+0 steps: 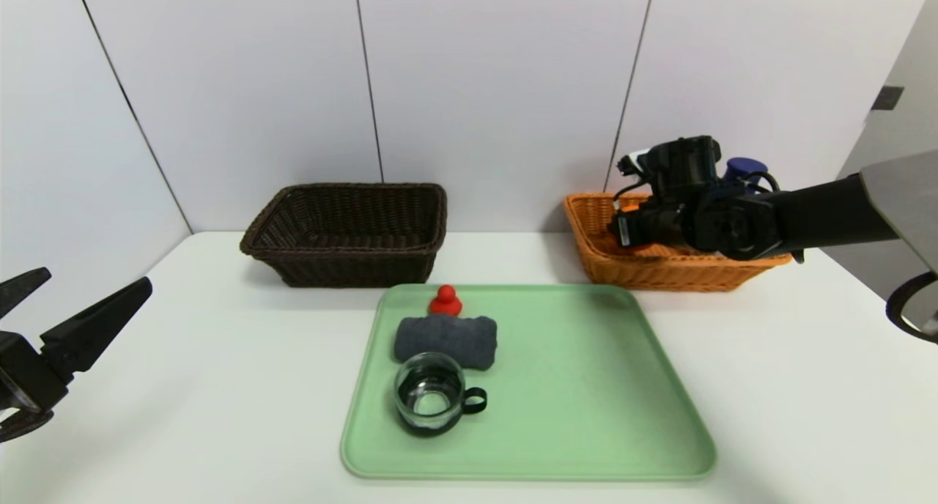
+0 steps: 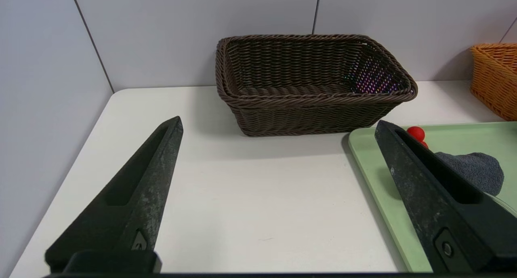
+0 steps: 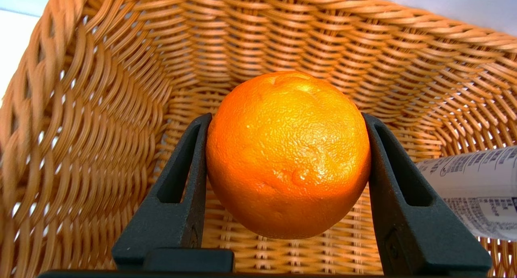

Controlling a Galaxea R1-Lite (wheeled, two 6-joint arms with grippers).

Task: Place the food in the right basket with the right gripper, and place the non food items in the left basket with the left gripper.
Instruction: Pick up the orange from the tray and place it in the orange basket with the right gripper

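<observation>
My right gripper (image 3: pixel 286 117) is shut on an orange (image 3: pixel 287 152), with a finger pressed against each side of it. It holds the fruit inside the orange wicker basket (image 3: pixel 101 108), just above the woven floor. The head view shows that gripper (image 1: pixel 630 229) reaching into the orange basket (image 1: pixel 608 266) at the back right. On the green tray (image 1: pixel 586 387) lie a red toy (image 1: pixel 445 300), a rolled grey towel (image 1: pixel 445 339) and a glass cup (image 1: pixel 431 394). The dark brown basket (image 1: pixel 344 262) stands at the back left. My left gripper (image 1: pixel 95 278) is open and empty at the far left.
A white labelled bottle (image 3: pixel 472 189) lies in the orange basket beside the orange. From the left wrist, the brown basket (image 2: pixel 315 112) looks empty, with the tray's edge (image 2: pixel 371 169) to its side. White wall panels close the back and left of the table.
</observation>
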